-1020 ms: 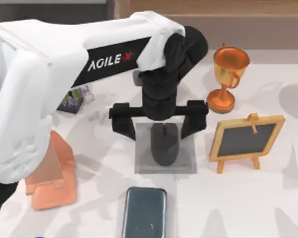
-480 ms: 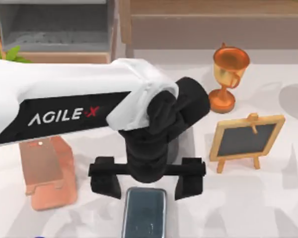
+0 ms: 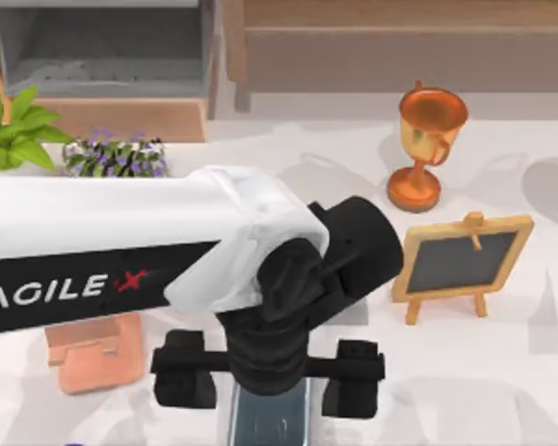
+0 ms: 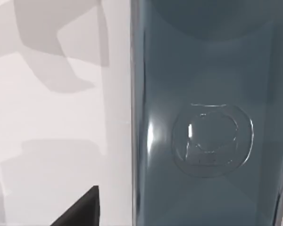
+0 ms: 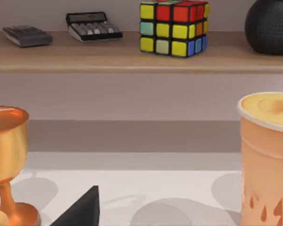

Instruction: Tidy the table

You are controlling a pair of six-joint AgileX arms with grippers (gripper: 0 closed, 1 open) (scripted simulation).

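The white marbled table (image 3: 502,372) holds a dark smartphone (image 3: 270,420) lying flat at the front edge. My left gripper (image 3: 268,383) hangs right over it, open wide, one black finger (image 3: 181,381) on each side of the phone and not touching it. The left wrist view looks close down on the phone's glossy back (image 4: 207,117), with one fingertip (image 4: 80,212) beside it. My right gripper (image 5: 132,221) is parked low at the table's right, open, one fingertip (image 5: 80,209) in its wrist view.
Around the phone stand an orange phone stand (image 3: 93,358), a small chalkboard easel (image 3: 465,265) and a copper trophy (image 3: 428,149). Potted plants (image 3: 116,158) and a wooden cabinet (image 3: 102,56) are at the back left. The right wrist view has an orange cup (image 5: 269,160) and a shelf with a Rubik's cube (image 5: 174,28).
My left arm has swung from over the mouse on the grey mat toward the table's front and now hangs over the phone. The arm now covers the mouse and mat and uncovers the plants.
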